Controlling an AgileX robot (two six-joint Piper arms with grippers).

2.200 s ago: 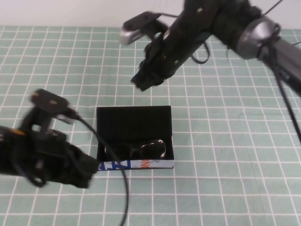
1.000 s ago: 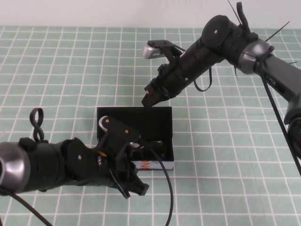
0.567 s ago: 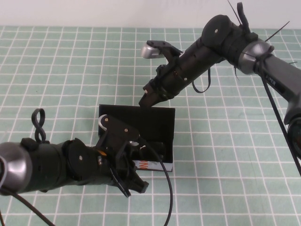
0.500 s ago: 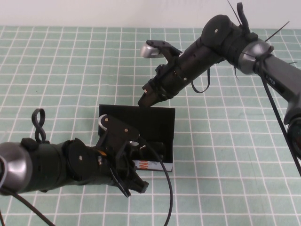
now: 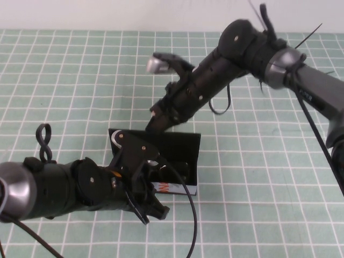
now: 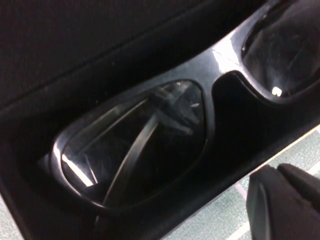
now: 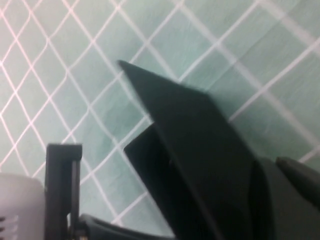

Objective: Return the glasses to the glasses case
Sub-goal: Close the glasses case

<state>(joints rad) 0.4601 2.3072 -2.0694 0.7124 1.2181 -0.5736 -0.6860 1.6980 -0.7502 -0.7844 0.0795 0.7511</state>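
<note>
In the high view the right gripper [image 5: 156, 122] reaches down from the far right to the rear edge of the glasses case [image 5: 185, 148], its tip meeting the raised flat lid [image 5: 183, 141] at the lid's far left corner; the lid stands partly lifted, tilted up from the hinge, and the fingers are shut and touch its edge without holding it, though they are small and dark here; the left gripper [image 5: 153, 207] lies low at the near side of the case, just in front of the printed front wall [image 5: 173, 187], its arm covering the left half of the box; how far its fingers are parted I cannot tell from here; the glasses are mostly hidden behind that arm, only a dark shape showing inside the box beyond the gripper; all of it sits on a green checked mat [image 5: 258, 177].

In the left wrist view the glasses [image 6: 200, 100] lie inside the black case interior [image 6: 75, 45], lenses facing the camera, a folded temple visible through one lens; one dark fingertip [image 6: 280, 200] shows just outside the case wall, apart from the frame.

In the right wrist view the lid [image 7: 200, 145] rises as a black slanted panel directly ahead of the gripper, a dark finger [image 7: 295, 185] against its edge, the mat [image 7: 75, 60] beyond.
</note>
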